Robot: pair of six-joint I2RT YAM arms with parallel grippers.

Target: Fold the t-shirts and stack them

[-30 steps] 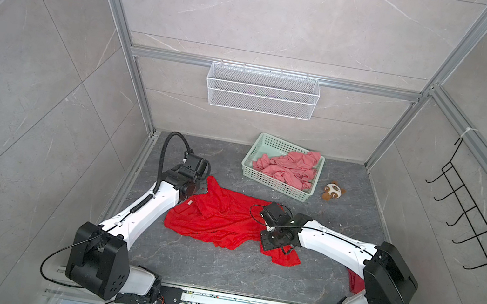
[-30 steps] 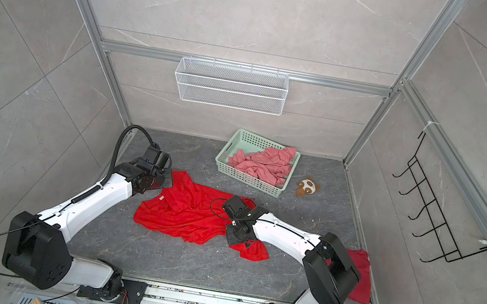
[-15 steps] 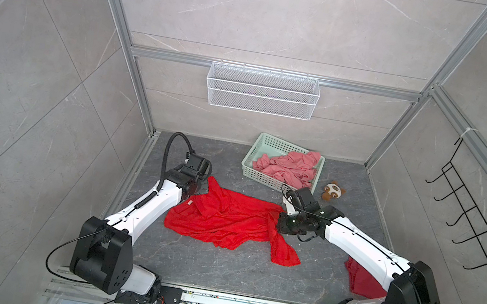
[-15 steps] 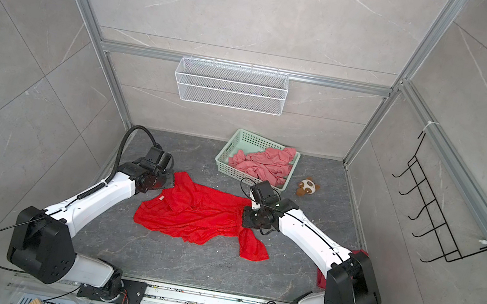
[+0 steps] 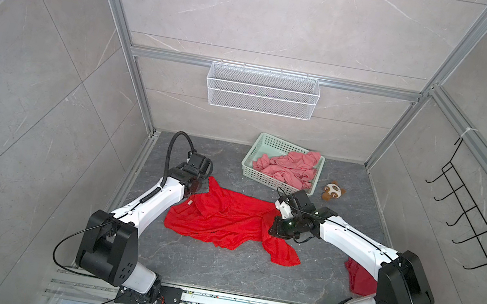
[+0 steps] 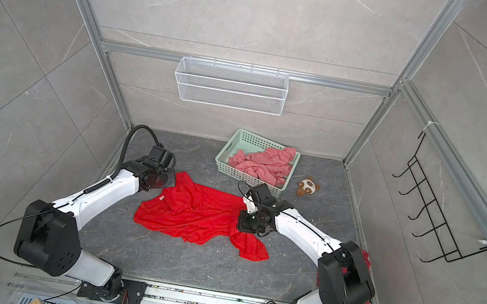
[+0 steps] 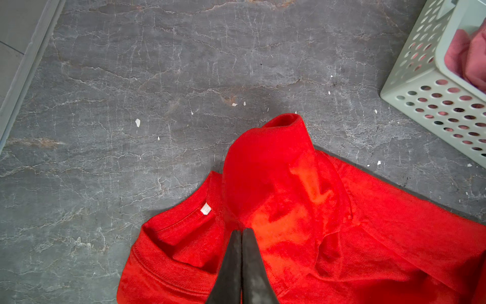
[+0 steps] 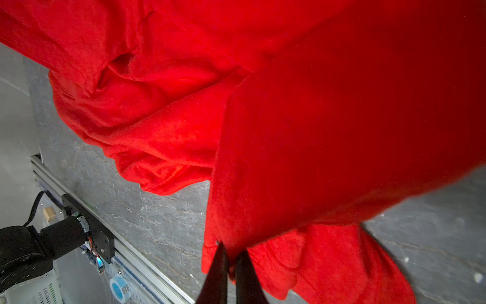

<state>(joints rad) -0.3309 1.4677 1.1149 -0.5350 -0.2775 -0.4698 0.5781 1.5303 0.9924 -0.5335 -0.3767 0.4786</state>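
no legible text, red t-shirt (image 7: 355, 215) label (image 7: 206, 210) unreadable

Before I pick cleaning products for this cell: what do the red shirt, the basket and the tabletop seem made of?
The red shirt: soft matte knit, probably cotton; it drapes, wrinkles, has a ribbed collar. The basket: pale green moulded plastic, smooth, with round holes. The tabletop: grey veined stone or stone-look laminate, matte; cannot tell which.

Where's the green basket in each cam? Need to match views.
Top view: green basket at the back, right of centre.
Top view: same place, back right of centre.
Left wrist: one corner, cut off at the frame edge, beyond the red t-shirt.
Right wrist: not in it.
Shared landmark: the red t-shirt, in all four.
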